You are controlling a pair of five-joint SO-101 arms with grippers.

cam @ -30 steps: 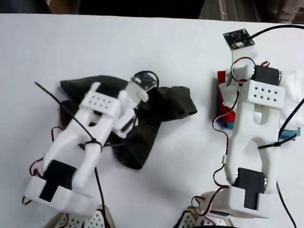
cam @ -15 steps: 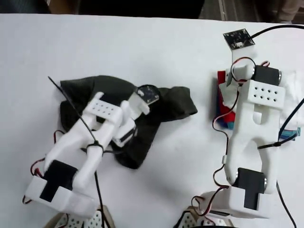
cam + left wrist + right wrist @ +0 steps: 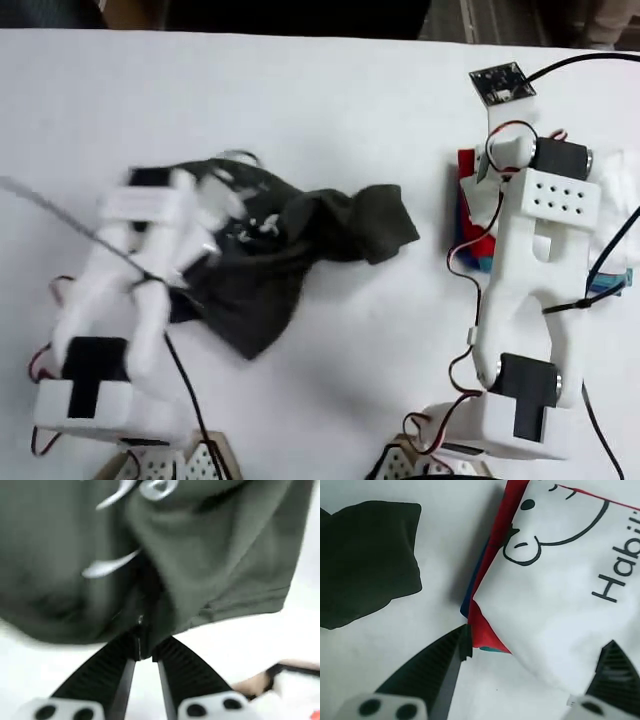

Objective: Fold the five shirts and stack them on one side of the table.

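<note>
Left hand [image 3: 145,642] is clenched on a bunched-up fold of the dark green shirt [image 3: 300,240]. The shirt lies crumpled on the left-middle of the white surface [image 3: 350,90], well apart from the stack of folded shirts [image 3: 466,200] on the right side. The right hand [image 3: 537,642] hangs over that stack with its jaws spread wide, gripping nothing.

My take on this step: the shirt has to go flat before any fold will work. I'd drag it low and slow so the cloth trails out behind the pinch instead of lifting into a lump. A grip on a hem or corner beats a grip in the middle of a wad, and I can't tell which one it's got. It'd also make sense for the idle hand to pin the far end.

On views, the left wrist view gives you the pinch up close, with cloth caught right between the jaws. From the high view I couldn't judge that grip at all, but it does show the whole layout and the gap between shirt and stack. The right wrist view shows the stack's layers, a white printed shirt [image 3: 560,580] on top and a red one [image 3: 487,630] under it. In the high view the arm covers most of that.
</note>
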